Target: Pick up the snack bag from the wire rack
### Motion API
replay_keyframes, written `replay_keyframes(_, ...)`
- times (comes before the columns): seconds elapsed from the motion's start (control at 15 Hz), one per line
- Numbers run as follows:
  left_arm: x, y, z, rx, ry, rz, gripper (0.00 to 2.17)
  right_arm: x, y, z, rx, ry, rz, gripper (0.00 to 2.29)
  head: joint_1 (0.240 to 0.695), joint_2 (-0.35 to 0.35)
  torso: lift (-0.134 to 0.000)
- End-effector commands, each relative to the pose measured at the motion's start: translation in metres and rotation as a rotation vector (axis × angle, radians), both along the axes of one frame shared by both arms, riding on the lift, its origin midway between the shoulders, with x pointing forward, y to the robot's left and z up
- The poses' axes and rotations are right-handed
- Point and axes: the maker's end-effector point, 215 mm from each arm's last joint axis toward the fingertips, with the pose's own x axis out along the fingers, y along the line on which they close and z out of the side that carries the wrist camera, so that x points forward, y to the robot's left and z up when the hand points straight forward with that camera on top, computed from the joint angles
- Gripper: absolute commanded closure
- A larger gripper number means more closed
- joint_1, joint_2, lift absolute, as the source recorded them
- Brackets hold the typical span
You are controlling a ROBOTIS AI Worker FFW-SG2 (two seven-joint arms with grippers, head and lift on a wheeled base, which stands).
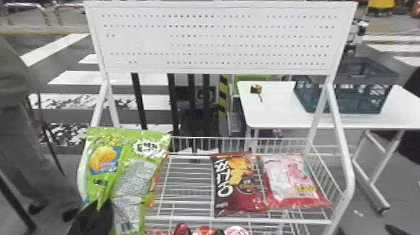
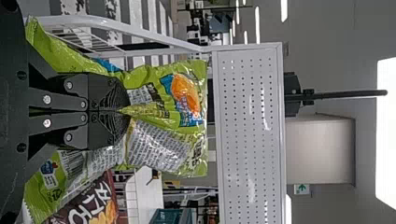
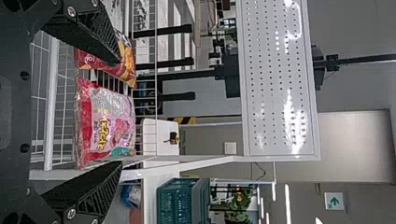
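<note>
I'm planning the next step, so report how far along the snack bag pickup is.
Done, it seems: the grasp, with the left tool shut on the green snack bag. In hand: that bag, upright at the left side of the wire rack, not yet lifted. Left: probably just drawing it clear.

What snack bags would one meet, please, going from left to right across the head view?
Green snack bag, held by the left gripper → dark red and black snack bag → pink and red snack bag.
</note>
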Motion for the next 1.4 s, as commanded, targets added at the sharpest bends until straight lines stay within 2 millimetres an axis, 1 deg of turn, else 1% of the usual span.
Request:
replay_keyframes(0.0,0.0,0.0,0.0,0.0,0.001,0.0,1.78,0.0,0.0,0.0,0.0,-0.001,-0.001,0.13,0.499,0.0,0.0)
replay_keyframes(0.47,0.0,0.0,0.0,0.0,-0.001,0.0,1.78,0.001,0.0,-0.003,0.004,0.007,0.0,0.13,0.499,0.0,0.0)
replay_keyframes(0.53,0.0,0.001,0.0,0.001,0.0,0.001,1.78,0.003,0.002,-0.008,0.009,0.011,0.001,0.13,0.499,0.0,0.0)
replay_keyframes(0.6,0.0,0.0,0.0,0.0,0.001,0.0,1.78,0.011,0.002,-0.018,0.019,0.016,-0.001,0.13,0.499,0.0,0.0)
replay_keyframes(0.67,0.0,0.0,0.0,0.0,0.001,0.0,1.78,0.029,0.005,-0.03,0.03,0.015,-0.004,0.13,0.499,0.0,0.0)
replay_keyframes(0.73,0.0,-0.001,0.0,-0.001,0.0,-0.001,1.78,0.05,0.013,-0.041,0.035,0.009,-0.001,0.13,0.499,0.0,0.0)
replay_keyframes(0.8,0.0,0.0,-0.001,-0.001,0.001,-0.001,1.78,0.069,0.025,-0.051,0.039,0.013,0.015,0.13,0.499,0.0,0.0)
replay_keyframes(0.87,0.0,0.0,-0.002,-0.002,0.003,0.002,1.78,0.093,0.04,-0.066,0.02,0.036,0.03,0.13,0.499,0.0,0.0)
replay_keyframes(0.93,0.0,0.0,-0.002,-0.002,0.003,0.002,1.78,0.114,0.053,-0.074,-0.003,0.037,0.051,0.13,0.499,0.0,0.0)
replay_keyframes(1.0,0.0,0.0,-0.002,-0.002,0.004,0.002,1.78,0.139,0.06,-0.081,-0.029,0.04,0.055,0.13,0.499,0.0,0.0)
replay_keyframes(1.07,0.0,0.001,-0.002,-0.001,0.004,0.003,1.78,0.164,0.06,-0.094,-0.059,0.074,0.055,0.13,0.499,0.0,0.0)
replay_keyframes(1.13,0.0,0.001,-0.003,-0.001,0.005,0.003,1.78,0.183,0.057,-0.101,-0.087,0.092,0.051,0.13,0.499,0.0,0.0)
replay_keyframes(1.27,0.001,0.001,-0.006,0.0,0.01,0.003,1.78,0.221,0.04,-0.11,-0.146,0.124,0.023,0.13,0.499,0.0,0.0)
replay_keyframes(1.33,0.001,0.001,-0.006,-0.002,0.01,0.001,1.78,0.233,0.031,-0.114,-0.165,0.148,0.007,0.13,0.499,0.0,0.0)
